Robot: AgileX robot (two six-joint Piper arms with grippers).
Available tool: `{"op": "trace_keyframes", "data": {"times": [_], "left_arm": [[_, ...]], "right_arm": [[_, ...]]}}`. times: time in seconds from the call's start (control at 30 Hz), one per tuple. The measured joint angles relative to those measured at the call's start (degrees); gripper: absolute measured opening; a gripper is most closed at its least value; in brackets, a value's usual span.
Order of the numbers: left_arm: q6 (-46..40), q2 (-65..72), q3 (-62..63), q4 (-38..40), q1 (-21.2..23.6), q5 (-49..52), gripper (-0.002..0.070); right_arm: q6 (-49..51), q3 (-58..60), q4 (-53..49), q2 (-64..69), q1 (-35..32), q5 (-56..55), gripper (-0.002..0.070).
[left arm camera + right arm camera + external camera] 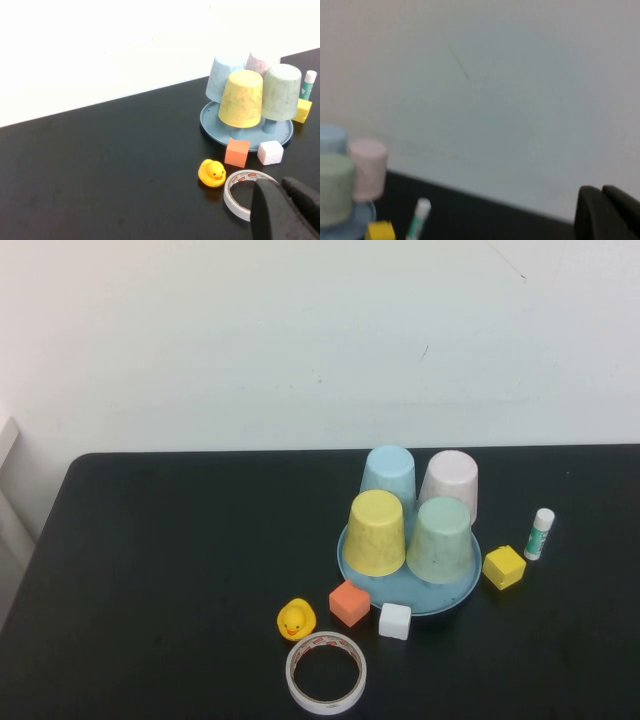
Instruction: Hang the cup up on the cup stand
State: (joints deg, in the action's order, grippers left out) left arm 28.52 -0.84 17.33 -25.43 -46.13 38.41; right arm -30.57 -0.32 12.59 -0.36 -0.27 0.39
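Hanging upside down on the cup stand (440,602), the mint-green cup (440,539) sits right of a yellow cup (376,532). Left gripper (280,187) and right gripper (601,191) hang clear, fingers pressed together.

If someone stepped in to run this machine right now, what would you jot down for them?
Left gripper: shut, holding nothing, off the stand, near the tape roll.
Right gripper: shut, holding nothing, pulled back on the right side away from the cups.
Mint-green cup: upside down on the cup stand, front right, beside the yellow cup; light blue cup and pink cup sit behind.
Done: all four cups look hung on the stand.
Left: seemingly nothing; neither arm shows in the high view.
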Motion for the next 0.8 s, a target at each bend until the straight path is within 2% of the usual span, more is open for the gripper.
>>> {"op": "trace_keyframes", "data": {"times": [0.07,0.17,0.5,0.8], "left_arm": [[0.0,-0.1,0.0,0.0,0.0,0.0,-0.0001],[0.0,-0.1,0.0,0.0,0.0,0.0,-0.0001],[0.0,-0.1,0.0,0.1,0.0,0.0,-0.0001],[0.0,-0.1,0.0,0.1,0.0,0.0,-0.0001]], "right_arm": [[9.9,0.3,-8.1,-0.3,-4.8,6.8,-0.0001],[16.8,0.6,-13.0,-0.3,-7.9,12.4,-0.0001],[28.7,1.9,-22.6,-0.3,1.0,12.9,-0.0001],[30.2,1.7,-21.9,-0.3,1.6,18.1,-0.0001]]}}
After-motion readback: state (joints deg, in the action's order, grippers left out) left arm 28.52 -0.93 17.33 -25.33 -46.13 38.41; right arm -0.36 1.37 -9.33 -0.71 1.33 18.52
